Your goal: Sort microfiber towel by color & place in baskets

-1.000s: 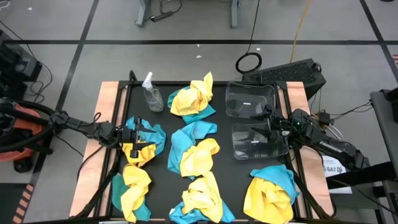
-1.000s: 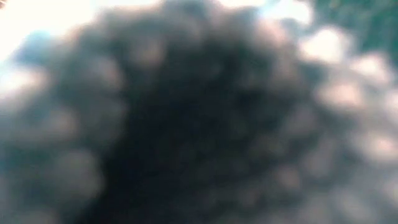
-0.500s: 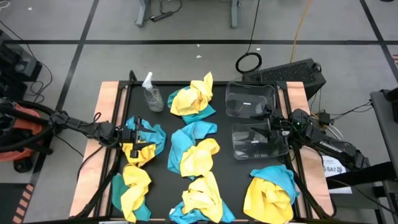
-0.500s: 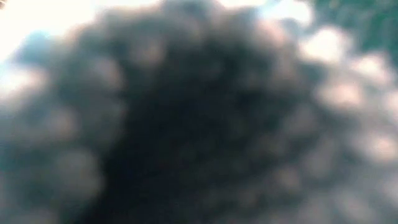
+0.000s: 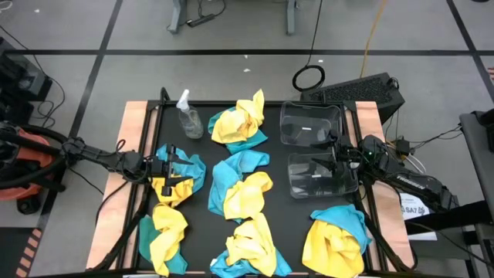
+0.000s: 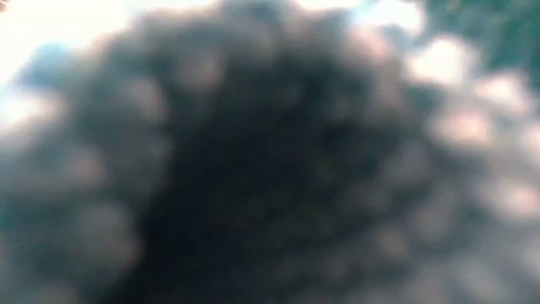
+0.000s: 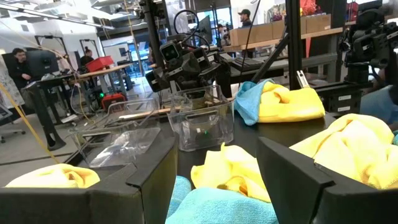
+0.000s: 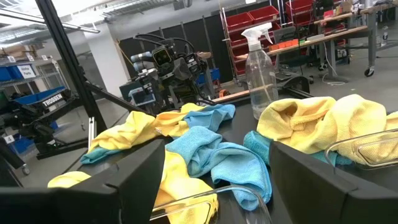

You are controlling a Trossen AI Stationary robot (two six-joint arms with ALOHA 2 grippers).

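Observation:
Bunched yellow and teal towels lie in several heaps on the black mat: far middle (image 5: 238,122), centre (image 5: 239,185), near left (image 5: 168,232), near middle (image 5: 248,245), near right (image 5: 333,239). My left gripper (image 5: 164,168) is open at the left heap (image 5: 184,171), with a teal towel (image 7: 217,208) and a yellow towel (image 7: 233,171) showing between its fingers. Two clear baskets sit on the right, one far (image 5: 310,123) and one near (image 5: 320,176). My right gripper (image 5: 333,158) is open at the near basket's far right corner, above its rim (image 8: 205,198). Blurred cloth fills the low view. My left gripper (image 7: 214,180) stands open, level, over the teal towel of the left heap, pointing toward the table's right. Its fingers do not touch the cloth.
A clear spray bottle (image 5: 187,116) stands upright at the far left of the mat. Wooden table edges (image 5: 131,131) frame the mat on both sides. Bare mat (image 5: 285,224) shows between the near heaps and the near basket. People and workbenches are in the room beyond.

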